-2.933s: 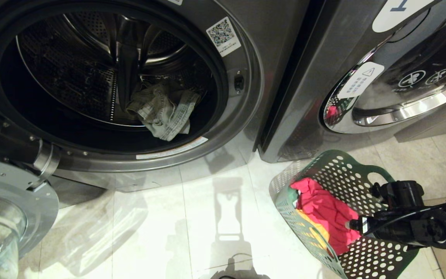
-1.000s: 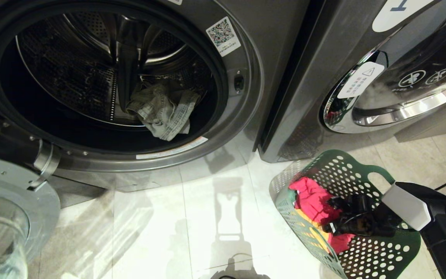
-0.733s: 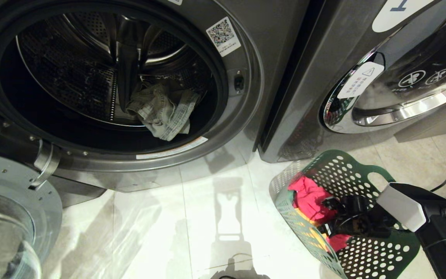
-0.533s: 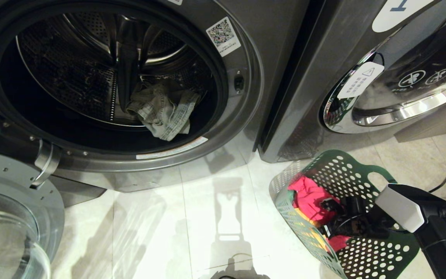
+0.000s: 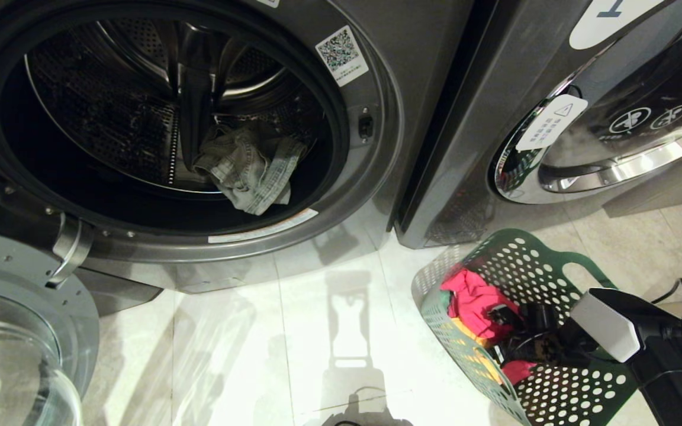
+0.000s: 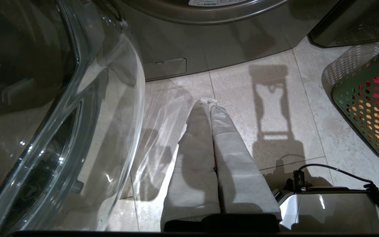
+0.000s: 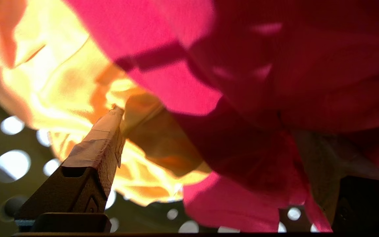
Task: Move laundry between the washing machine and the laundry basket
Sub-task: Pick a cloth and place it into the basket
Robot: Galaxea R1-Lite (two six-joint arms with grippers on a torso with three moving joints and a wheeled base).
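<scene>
The washing machine point(image 5: 376, 148) stands open, with a grey-green garment point(image 5: 246, 168) lying in its drum. On the floor to its right is the green laundry basket point(image 5: 530, 260), which holds a pink garment point(image 5: 474, 302) over a yellow one point(image 5: 483, 361). My right gripper point(image 5: 510, 331) is down inside the basket among the clothes. In the right wrist view the right gripper point(image 7: 209, 138) is open: pink cloth point(image 7: 275, 65) lies between its spread fingers and covers one of them, the yellow cloth point(image 7: 77, 82) is beside the other. My left gripper point(image 6: 209, 102) hangs shut over the floor, empty.
The machine's open glass door point(image 5: 15, 331) juts out at the lower left, close beside my left gripper. A second machine point(image 5: 613, 130) with a shut chrome-rimmed door stands behind the basket. Pale floor tiles point(image 5: 317, 331) lie between door and basket.
My right gripper has come from over the basket's rim and sunk deeper into the clothes. The open door at lower left has shifted slightly. The left gripper is unchanged.
</scene>
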